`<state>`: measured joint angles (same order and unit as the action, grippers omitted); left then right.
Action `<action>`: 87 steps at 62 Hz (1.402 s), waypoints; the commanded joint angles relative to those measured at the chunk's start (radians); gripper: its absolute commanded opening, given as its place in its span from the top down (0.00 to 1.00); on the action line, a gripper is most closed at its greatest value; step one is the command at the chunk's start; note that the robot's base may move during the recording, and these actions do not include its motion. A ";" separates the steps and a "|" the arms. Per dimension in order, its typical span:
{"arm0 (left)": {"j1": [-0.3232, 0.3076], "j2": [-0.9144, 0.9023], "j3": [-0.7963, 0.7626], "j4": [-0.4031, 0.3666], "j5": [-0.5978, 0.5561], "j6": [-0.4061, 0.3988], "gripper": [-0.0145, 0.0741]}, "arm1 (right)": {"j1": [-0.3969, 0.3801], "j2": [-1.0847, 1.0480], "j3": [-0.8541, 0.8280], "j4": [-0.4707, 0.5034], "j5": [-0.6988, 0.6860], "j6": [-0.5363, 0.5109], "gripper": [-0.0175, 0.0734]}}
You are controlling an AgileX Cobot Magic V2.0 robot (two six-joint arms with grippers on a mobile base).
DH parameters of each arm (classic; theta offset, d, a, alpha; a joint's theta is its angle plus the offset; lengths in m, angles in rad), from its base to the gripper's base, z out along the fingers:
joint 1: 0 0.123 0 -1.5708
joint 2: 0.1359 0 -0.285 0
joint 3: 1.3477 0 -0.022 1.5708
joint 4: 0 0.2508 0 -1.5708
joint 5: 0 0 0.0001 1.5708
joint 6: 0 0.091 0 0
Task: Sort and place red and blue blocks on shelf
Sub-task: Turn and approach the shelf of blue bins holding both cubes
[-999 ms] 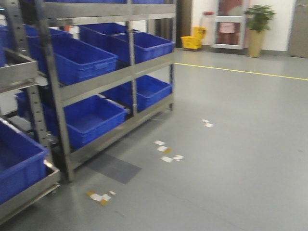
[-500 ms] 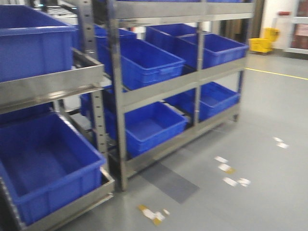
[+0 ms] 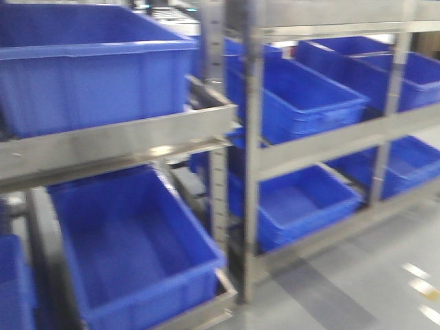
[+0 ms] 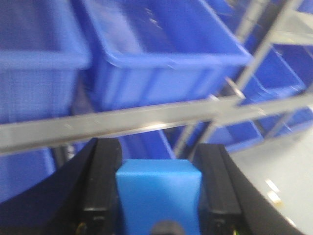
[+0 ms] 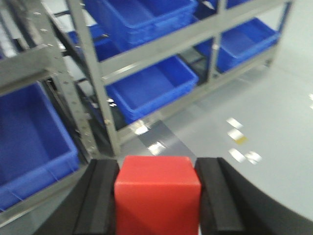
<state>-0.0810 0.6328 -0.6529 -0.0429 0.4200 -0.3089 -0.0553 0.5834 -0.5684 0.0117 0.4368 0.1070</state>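
Steel shelf (image 3: 124, 141) and blue bins (image 3: 89, 69) fill my view while my left jaws pinch the blue block (image 4: 159, 193) and my right jaws the red block (image 5: 157, 196): carrying step, I judge, next needing a reach onto the shelf.

Lined with tall brushed-steel racks (image 3: 251, 137) holding large blue plastic bins (image 3: 295, 103). Laid with a smooth grey floor (image 5: 274, 191), dotted with small pale tape patches (image 5: 237, 134) and glinting near the rack feet.
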 commanded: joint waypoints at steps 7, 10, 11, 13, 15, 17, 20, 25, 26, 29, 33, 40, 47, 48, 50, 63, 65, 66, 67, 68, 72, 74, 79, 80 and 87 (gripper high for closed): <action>0.001 0.000 -0.028 -0.003 -0.088 -0.005 0.70 | -0.005 -0.001 -0.028 -0.012 -0.090 -0.008 0.74; 0.001 0.000 -0.028 -0.003 -0.088 -0.005 0.70 | -0.005 -0.001 -0.028 -0.012 -0.090 -0.008 0.74; 0.001 0.000 -0.028 -0.003 -0.088 -0.005 0.70 | -0.005 -0.001 -0.028 -0.012 -0.090 -0.008 0.74; 0.001 0.000 -0.028 -0.003 -0.088 -0.005 0.70 | -0.005 -0.001 -0.028 -0.012 -0.090 -0.008 0.74; 0.001 0.000 -0.028 -0.003 -0.088 -0.005 0.70 | -0.005 -0.001 -0.028 -0.012 -0.090 -0.008 0.74; 0.001 0.000 -0.028 -0.003 -0.088 -0.005 0.70 | -0.005 -0.001 -0.028 -0.012 -0.090 -0.008 0.74; 0.001 0.000 -0.028 -0.003 -0.088 -0.005 0.70 | -0.005 -0.001 -0.028 -0.012 -0.090 -0.008 0.74; 0.001 0.000 -0.028 -0.003 -0.088 -0.005 0.70 | -0.005 -0.001 -0.028 -0.012 -0.090 -0.008 0.74; 0.001 0.000 -0.028 -0.003 -0.088 -0.005 0.70 | -0.005 -0.001 -0.028 -0.012 -0.090 -0.008 0.74; 0.001 0.000 -0.028 -0.003 -0.088 -0.005 0.70 | -0.005 -0.001 -0.028 -0.012 -0.090 -0.008 0.74; 0.001 0.000 -0.028 -0.003 -0.088 -0.005 0.70 | -0.005 -0.001 -0.028 -0.012 -0.090 -0.008 0.74; 0.001 0.000 -0.028 -0.003 -0.088 -0.005 0.70 | -0.005 -0.001 -0.028 -0.012 -0.090 -0.008 0.74; 0.001 0.000 -0.028 -0.003 -0.088 -0.005 0.70 | -0.005 -0.001 -0.028 -0.012 -0.090 -0.008 0.74; 0.001 0.000 -0.028 -0.003 -0.088 -0.005 0.70 | -0.005 -0.001 -0.028 -0.012 -0.090 -0.008 0.74; 0.001 0.000 -0.028 -0.003 -0.088 -0.005 0.70 | -0.005 -0.001 -0.028 -0.012 -0.090 -0.008 0.74; 0.001 0.000 -0.028 -0.003 -0.088 -0.005 0.70 | -0.005 -0.001 -0.028 -0.012 -0.090 -0.008 0.74; 0.001 0.000 -0.028 -0.003 -0.088 -0.005 0.70 | -0.005 -0.001 -0.028 -0.012 -0.090 -0.008 0.74; 0.001 0.000 -0.028 -0.003 -0.088 -0.005 0.70 | -0.005 -0.001 -0.028 -0.012 -0.090 -0.008 0.74; 0.001 0.000 -0.028 -0.003 -0.088 -0.005 0.70 | -0.005 -0.001 -0.028 -0.012 -0.090 -0.008 0.74; 0.001 0.000 -0.028 -0.003 -0.088 -0.005 0.70 | -0.005 -0.001 -0.028 -0.012 -0.090 -0.008 0.74; 0.001 0.000 -0.028 -0.003 -0.088 -0.005 0.70 | -0.005 -0.001 -0.028 -0.012 -0.090 -0.008 0.74; 0.001 0.000 -0.028 -0.003 -0.088 -0.005 0.70 | -0.005 -0.001 -0.028 -0.012 -0.090 -0.008 0.74; 0.001 0.000 -0.028 -0.003 -0.088 -0.005 0.70 | -0.005 -0.001 -0.028 -0.012 -0.090 -0.008 0.74; 0.001 0.000 -0.028 -0.003 -0.088 -0.005 0.70 | -0.005 -0.001 -0.028 -0.012 -0.090 -0.008 0.74; 0.001 0.000 -0.028 -0.003 -0.088 -0.005 0.70 | -0.005 -0.001 -0.028 -0.012 -0.090 -0.008 0.74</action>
<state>-0.0810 0.6328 -0.6529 -0.0429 0.4182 -0.3089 -0.0553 0.5834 -0.5684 0.0117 0.4368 0.1070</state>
